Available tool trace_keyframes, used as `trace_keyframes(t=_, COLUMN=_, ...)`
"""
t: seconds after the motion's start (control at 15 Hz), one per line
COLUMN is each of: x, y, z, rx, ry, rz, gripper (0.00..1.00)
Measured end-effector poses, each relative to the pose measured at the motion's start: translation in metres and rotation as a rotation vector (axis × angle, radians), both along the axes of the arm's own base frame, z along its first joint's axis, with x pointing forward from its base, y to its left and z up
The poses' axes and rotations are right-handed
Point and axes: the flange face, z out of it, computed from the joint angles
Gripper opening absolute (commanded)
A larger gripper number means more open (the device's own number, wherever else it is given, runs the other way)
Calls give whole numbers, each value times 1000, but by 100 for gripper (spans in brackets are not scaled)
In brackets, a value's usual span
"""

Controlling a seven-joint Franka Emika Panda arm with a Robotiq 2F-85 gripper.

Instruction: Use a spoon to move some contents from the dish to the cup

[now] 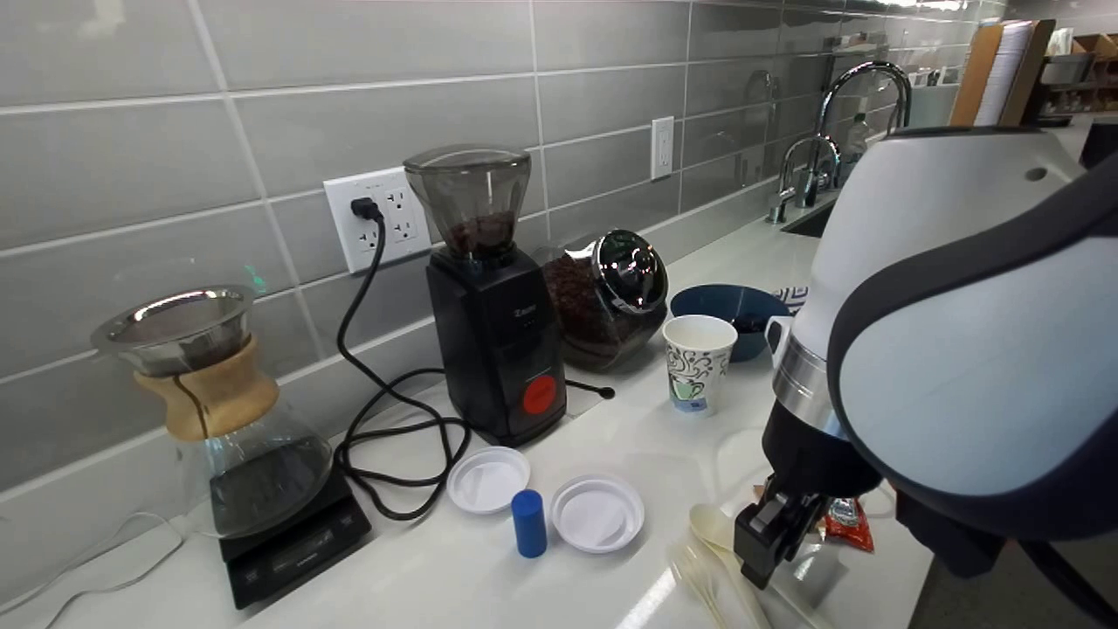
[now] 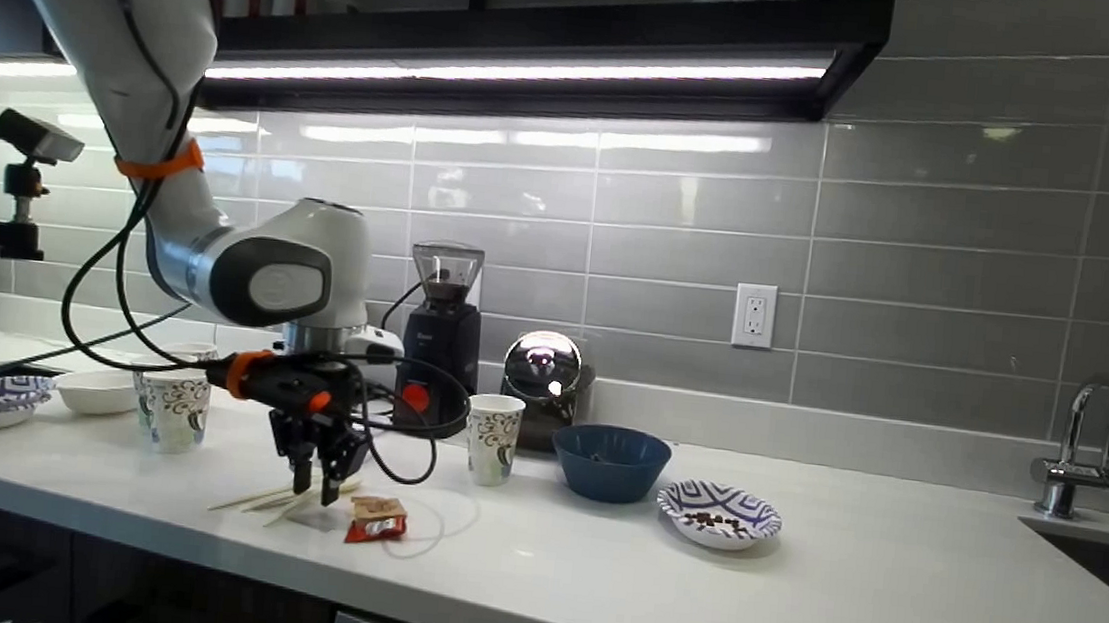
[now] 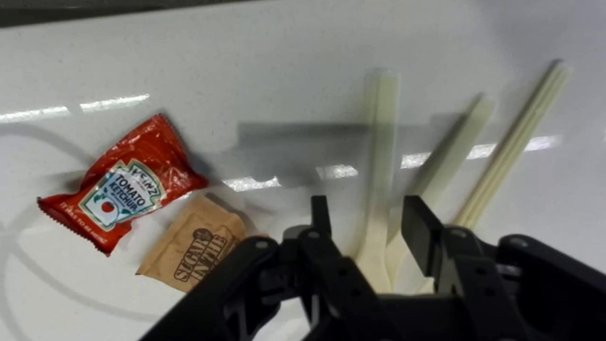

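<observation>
Jaws are hanging parted over the spoon [image 3: 381, 161], gripping nothing, presumably facing across its handle for a pinch. Spoon's lying on the bench [image 2: 893, 572]. Cup [image 1: 699, 362] is standing upright near the blue bowl [image 2: 610, 477]; dish [image 2: 717, 541] of dark bits [image 2: 711, 520] is sitting just past that, likely keeping transfer short.
</observation>
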Motion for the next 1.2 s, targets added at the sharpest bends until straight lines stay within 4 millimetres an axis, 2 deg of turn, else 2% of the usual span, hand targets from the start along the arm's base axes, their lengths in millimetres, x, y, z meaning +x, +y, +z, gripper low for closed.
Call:
trace_keyframes(t=0.2, x=1, y=0, z=-2, rx=2, ry=-1, rz=-4, gripper=43)
trace_keyframes(t=0.27, x=1, y=-1, z=-3, rx=2, ry=0, rz=-5, gripper=37)
trace_keyframes(t=0.33, x=1, y=-1, z=-4, rx=2, ry=1, rz=-7, gripper=30)
trace_keyframes(t=0.47, x=2, y=-2, z=-4, rx=2, ry=2, rz=-8, gripper=5)
trace_keyframes(t=0.53, x=2, y=-2, z=-4, rx=2, ry=2, rz=-8, gripper=0)
trace_keyframes(t=0.93, x=2, y=-2, z=-3, rx=-1, ry=3, rz=-8, gripper=3)
trace_keyframes(t=1.07, x=1, y=-2, z=6, rx=-16, ry=-2, rz=-13, gripper=3)
trace_keyframes(t=1.2, x=-2, y=-6, z=24, rx=-60, ry=9, rz=-19, gripper=3)
